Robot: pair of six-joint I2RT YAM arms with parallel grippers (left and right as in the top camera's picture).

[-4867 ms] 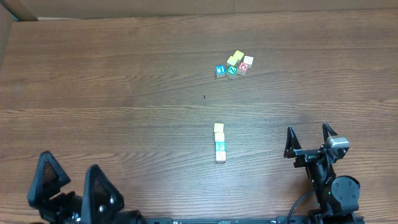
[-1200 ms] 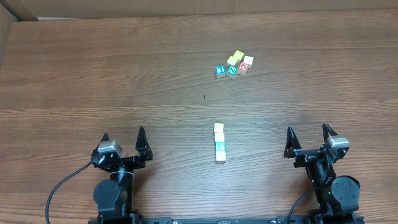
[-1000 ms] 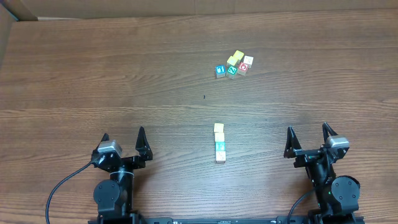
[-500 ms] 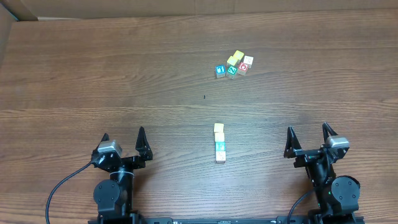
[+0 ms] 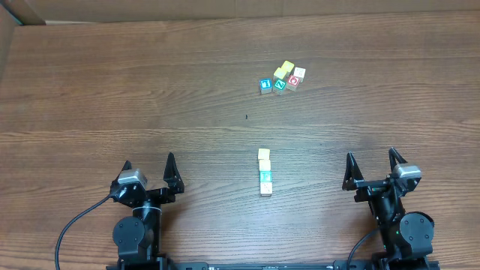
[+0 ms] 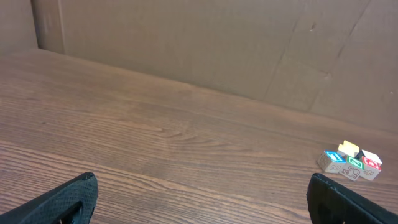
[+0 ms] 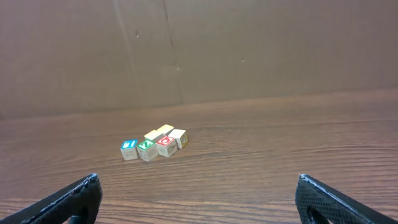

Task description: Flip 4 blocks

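Four blocks point(image 5: 265, 172) in one straight row on the wooden table point(image 5: 112, 90), touching end to end, and the row runs away from the robot. Far end to near end: yellow block point(image 5: 264, 154), second yellow block point(image 5: 264, 164), paler, teal-faced block point(image 5: 265, 176), whitish block point(image 5: 265, 188). Printed faces too small to read. Nothing touches the row. It shows in neither wrist view.

Left of the row, well apart and a bit nearer the robot: left gripper point(image 5: 148, 161), jaws spread wide, nothing between them, fingers pointing toward the far side. Right of the row, well apart, about level with its near end: right gripper point(image 5: 370, 155), also spread wide and holding nothing. Both wrist views show only bare wood between the dark finger pads.

Beyond the row's far end, slightly to the right, well apart: a tight cluster of six cubes point(image 5: 282, 78). Blue-faced cube point(image 5: 265, 85) on its left, a green-faced cube point(image 5: 280, 85) beside it, then the red-faced cube point(image 5: 293, 81). Two yellow ones and a white one sit behind those. Cluster shows in both wrist views.

Small dark speck point(image 5: 247, 116) on the wood between row and cluster, a little left. Cardboard wall point(image 6: 186, 43) stands past the cluster at the table's far edge. A black cable point(image 5: 75, 225) curves off the left gripper, far left of the row.
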